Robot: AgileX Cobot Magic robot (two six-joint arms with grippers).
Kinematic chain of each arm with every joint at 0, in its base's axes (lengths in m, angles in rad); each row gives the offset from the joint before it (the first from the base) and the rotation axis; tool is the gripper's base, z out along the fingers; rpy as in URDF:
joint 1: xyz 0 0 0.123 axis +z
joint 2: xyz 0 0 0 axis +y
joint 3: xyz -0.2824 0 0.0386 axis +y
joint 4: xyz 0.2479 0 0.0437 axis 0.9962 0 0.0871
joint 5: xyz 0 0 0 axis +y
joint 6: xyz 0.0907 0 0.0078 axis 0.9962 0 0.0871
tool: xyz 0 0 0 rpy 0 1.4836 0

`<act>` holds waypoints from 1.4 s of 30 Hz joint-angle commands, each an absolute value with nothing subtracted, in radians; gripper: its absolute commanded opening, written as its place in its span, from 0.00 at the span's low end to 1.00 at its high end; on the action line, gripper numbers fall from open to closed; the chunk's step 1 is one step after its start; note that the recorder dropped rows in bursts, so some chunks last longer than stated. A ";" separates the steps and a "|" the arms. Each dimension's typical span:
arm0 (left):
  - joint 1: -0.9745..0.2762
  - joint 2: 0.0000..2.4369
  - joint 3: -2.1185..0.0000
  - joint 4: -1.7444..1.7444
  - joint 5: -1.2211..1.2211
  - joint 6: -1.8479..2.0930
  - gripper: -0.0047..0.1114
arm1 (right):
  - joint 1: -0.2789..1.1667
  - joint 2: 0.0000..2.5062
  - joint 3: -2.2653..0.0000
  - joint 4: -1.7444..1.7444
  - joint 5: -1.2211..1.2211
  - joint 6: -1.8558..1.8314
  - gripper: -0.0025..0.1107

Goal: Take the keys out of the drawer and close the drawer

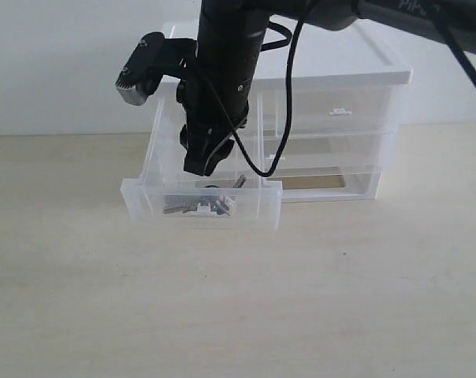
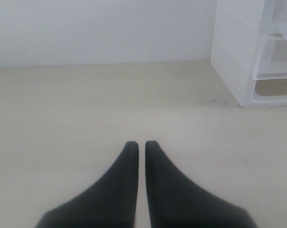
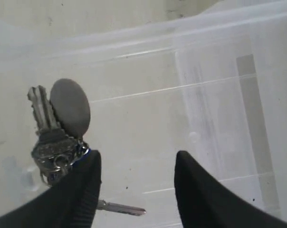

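Observation:
The drawer [image 1: 201, 201] is pulled out of the unit's upper left, translucent with a small white tab. The keys [image 1: 200, 206] lie inside it near the front wall. My right gripper [image 1: 208, 164] hangs just above the drawer's inside. In the right wrist view this gripper [image 3: 138, 159] is open over the drawer floor [image 3: 148, 114]. The keys [image 3: 58, 128] with the round grey disc lie beside one of its fingers [image 3: 86, 190], a bit of blue showing at that finger's edge. One key blade pokes into the gap. My left gripper [image 2: 140, 145] is shut over bare table.
The white-topped drawer unit [image 1: 340, 87] stands at the back of the pale table [image 1: 238, 299]; its right upper drawer [image 1: 332, 114] and lower full-width drawer are pushed in. In the left wrist view the unit's side [image 2: 238, 61] lies off to one side.

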State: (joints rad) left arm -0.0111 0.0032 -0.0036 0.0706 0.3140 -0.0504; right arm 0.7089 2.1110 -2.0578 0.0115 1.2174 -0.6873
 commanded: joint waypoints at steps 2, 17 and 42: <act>-0.009 0.000 0.000 0.069 0.316 -0.060 0.08 | 0.708 2.126 -2.056 0.016 1.221 -0.678 0.41; -0.009 0.000 0.000 0.069 0.316 -0.060 0.08 | 0.708 1.999 -2.057 -0.017 1.221 -0.610 0.03; -0.009 0.000 0.000 0.069 0.316 -0.060 0.08 | 0.790 1.911 -1.691 0.036 1.192 -0.574 0.02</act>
State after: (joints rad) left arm -0.0111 0.0032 -0.0036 0.0706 0.3140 -0.0504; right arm 0.7894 1.9149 -1.7200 0.1807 1.2189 -0.6468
